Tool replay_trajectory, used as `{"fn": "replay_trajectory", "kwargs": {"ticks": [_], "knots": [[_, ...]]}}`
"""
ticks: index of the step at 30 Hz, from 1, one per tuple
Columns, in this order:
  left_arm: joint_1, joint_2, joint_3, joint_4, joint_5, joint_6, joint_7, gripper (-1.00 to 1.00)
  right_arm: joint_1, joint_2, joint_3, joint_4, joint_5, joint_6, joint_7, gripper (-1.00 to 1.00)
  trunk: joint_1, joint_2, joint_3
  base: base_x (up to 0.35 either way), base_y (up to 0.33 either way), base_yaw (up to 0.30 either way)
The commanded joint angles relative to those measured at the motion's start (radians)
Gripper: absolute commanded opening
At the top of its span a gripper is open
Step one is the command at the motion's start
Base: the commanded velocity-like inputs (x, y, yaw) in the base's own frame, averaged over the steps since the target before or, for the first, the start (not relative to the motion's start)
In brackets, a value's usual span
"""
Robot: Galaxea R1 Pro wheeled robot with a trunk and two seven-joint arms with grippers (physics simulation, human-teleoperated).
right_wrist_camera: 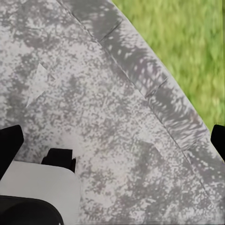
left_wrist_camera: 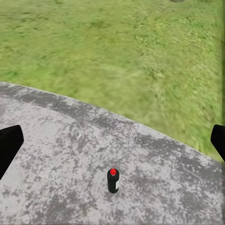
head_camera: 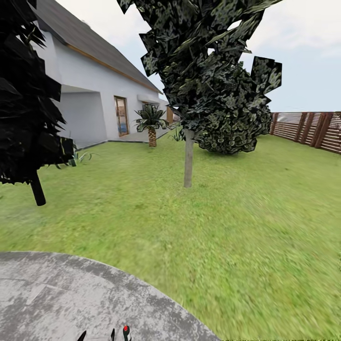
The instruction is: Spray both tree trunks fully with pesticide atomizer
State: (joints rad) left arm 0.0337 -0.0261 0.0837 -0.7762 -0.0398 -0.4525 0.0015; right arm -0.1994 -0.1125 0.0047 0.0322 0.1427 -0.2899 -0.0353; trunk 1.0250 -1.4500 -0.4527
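Hand (left_wrist_camera: 112, 140) wide open above atomizer (left_wrist_camera: 113, 180)

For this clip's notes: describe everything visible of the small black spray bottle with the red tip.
The small black spray bottle with a red nozzle tip stands upright on the mottled grey stone paving, untouched. In the left wrist view it shows a dark body with a pale patch low on one side and a round red top; finer parts are too small to tell. It sits between the open left gripper's dark fingertips, ahead of them, well inside the paving's curved edge by the grass. The head view catches its red tip at the bottom edge.
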Motion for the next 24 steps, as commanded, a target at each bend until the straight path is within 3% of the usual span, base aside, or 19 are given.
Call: {"fn": "replay_trajectory", "kwargs": {"ticks": [1, 24], "knots": [[0.000, 0.000, 0.000, 0.000, 0.000, 0.000, 0.000, 1.00, 0.000, 0.000, 0.000, 0.000, 0.000, 0.000, 0.000, 1.00, 0.000, 0.000, 0.000, 0.009, 0.010, -0.162], [0.000, 0.000, 0.000, 0.000, 0.000, 0.000, 0.000, 1.00, 0.000, 0.000, 0.000, 0.000, 0.001, -0.001, 0.000, 1.00, 0.000, 0.000, -0.003, 0.001, 0.002, -0.104]]}}
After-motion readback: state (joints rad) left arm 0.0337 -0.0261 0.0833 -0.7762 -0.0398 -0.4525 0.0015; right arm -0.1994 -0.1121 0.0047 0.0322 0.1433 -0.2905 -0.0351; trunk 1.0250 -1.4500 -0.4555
